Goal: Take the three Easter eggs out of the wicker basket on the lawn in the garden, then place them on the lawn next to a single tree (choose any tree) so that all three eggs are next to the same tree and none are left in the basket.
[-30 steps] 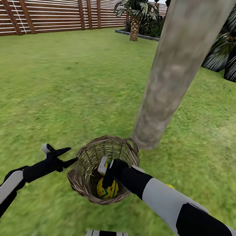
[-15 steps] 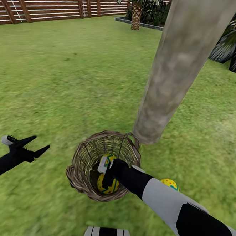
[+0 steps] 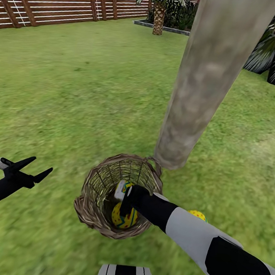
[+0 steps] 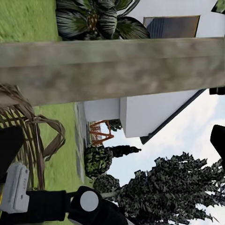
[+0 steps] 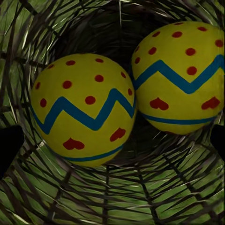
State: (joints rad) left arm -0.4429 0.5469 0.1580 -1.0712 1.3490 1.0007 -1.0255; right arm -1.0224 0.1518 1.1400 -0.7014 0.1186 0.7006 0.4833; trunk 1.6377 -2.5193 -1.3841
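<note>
The wicker basket [image 3: 95, 192] stands on the lawn [image 3: 74, 98] right at the foot of the tree [image 3: 200, 88]. My right gripper [image 3: 123, 207] reaches down inside it, open. Its dark fingertips [image 5: 9, 147] sit at the edges of the right wrist view, on either side of two Easter eggs: one [image 5: 82, 112] beside the other [image 5: 180, 77] on the basket bottom. The third egg [image 3: 197, 214] lies on the grass by the trunk, half hidden behind my right forearm. My left gripper [image 3: 42, 164] hovers open and empty over the grass to the basket's left.
A brown slat fence [image 3: 53, 1] runs along the back left. A palm [image 3: 158, 14] and dark striped plants [image 3: 274, 53] stand at the back. The left wrist view catches the trunk [image 4: 112, 70], the basket rim [image 4: 28, 131] and a white house [image 4: 154, 112].
My left arm has drawn back to the left, away from the basket. The head camera tipped down a little. My right gripper stays inside the basket over the eggs.
</note>
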